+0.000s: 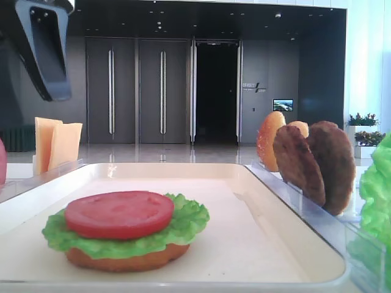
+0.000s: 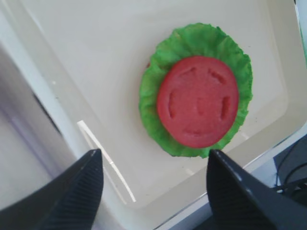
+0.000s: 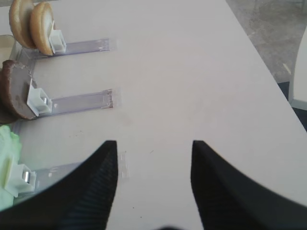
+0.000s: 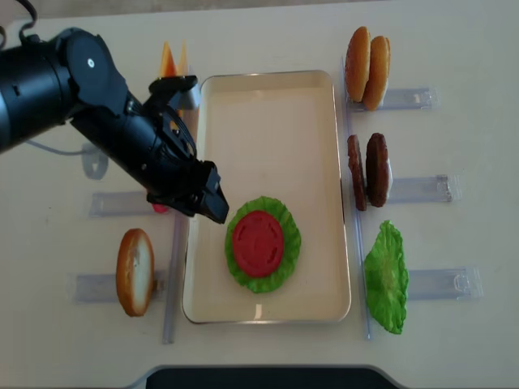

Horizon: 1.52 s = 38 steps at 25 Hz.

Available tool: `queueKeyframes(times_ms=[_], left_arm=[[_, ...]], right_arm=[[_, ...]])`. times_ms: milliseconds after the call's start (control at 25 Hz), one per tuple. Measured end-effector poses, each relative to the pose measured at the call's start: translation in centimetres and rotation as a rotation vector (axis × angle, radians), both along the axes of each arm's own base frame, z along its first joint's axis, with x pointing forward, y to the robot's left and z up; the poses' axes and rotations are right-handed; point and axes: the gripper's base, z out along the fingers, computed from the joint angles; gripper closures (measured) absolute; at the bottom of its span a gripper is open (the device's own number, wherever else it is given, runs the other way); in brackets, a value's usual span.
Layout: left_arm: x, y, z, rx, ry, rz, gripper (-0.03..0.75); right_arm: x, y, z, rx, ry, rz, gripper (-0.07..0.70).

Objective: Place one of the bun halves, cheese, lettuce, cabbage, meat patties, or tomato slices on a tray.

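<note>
Tray holds one stack: bun half, lettuce, one tomato slice on top. Racks: two patties, three bun halves, cheese. Left gripper released, empty; right gripper spread, empty.

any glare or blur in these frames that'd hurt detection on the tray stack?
Left wrist: bright glare streak on the tray rim near the tool's fingers, which are blurred; tomato slice sharp. Low exterior high: backlit hall, right edge washed out, lettuce there blurred. Overhead realsense: even light, soft shadows. Right wrist: the tool's fingers out of focus.
</note>
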Motion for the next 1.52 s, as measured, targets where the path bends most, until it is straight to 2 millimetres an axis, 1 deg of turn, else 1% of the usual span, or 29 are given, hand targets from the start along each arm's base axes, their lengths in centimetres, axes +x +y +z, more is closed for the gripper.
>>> queueKeyframes(times_ms=[120,240,360,440,560,680,920,1000,1080,1320,1440,1520], left_arm=[[-0.1,0.8,2.3,0.066,-0.058,0.015,0.204],[-0.2,1.8,4.5,0.148,-0.124,0.037,0.220],[-0.2,3.0,6.3,0.251,-0.161,0.082,0.236],[-0.1,3.8,6.9,0.335,-0.164,0.103,0.239],[0.1,5.1,7.1,0.395,-0.145,0.148,0.240],[0.6,7.1,7.1,0.410,-0.125,0.216,0.240],[1.1,12.6,7.2,0.437,-0.067,0.384,0.241],[1.1,13.8,7.2,0.447,-0.054,0.418,0.242],[0.9,14.4,7.2,0.453,-0.037,0.427,0.246],[0.8,14.4,7.3,0.447,-0.039,0.404,0.299],[0.0,14.3,7.5,0.439,-0.047,0.399,0.313],[-1.3,14.3,7.6,0.436,-0.057,0.397,0.315]], right_arm=[[0.0,0.0,0.0,0.000,0.000,0.000,0.265],[0.0,0.0,0.0,0.000,0.000,0.000,0.265],[0.0,0.0,0.0,0.000,0.000,0.000,0.265],[0.0,0.0,0.0,0.000,0.000,0.000,0.265],[0.0,0.0,0.0,0.000,0.000,0.000,0.265],[0.0,0.0,0.0,0.000,0.000,0.000,0.265],[0.0,0.0,0.0,0.000,0.000,0.000,0.265],[0.0,0.0,0.0,0.000,0.000,0.000,0.265],[0.0,0.0,0.0,0.000,0.000,0.000,0.265],[0.0,0.0,0.0,0.001,0.000,0.000,0.265],[0.0,0.0,0.0,0.001,0.000,0.000,0.265],[0.0,0.0,0.0,0.000,0.000,0.000,0.265]])
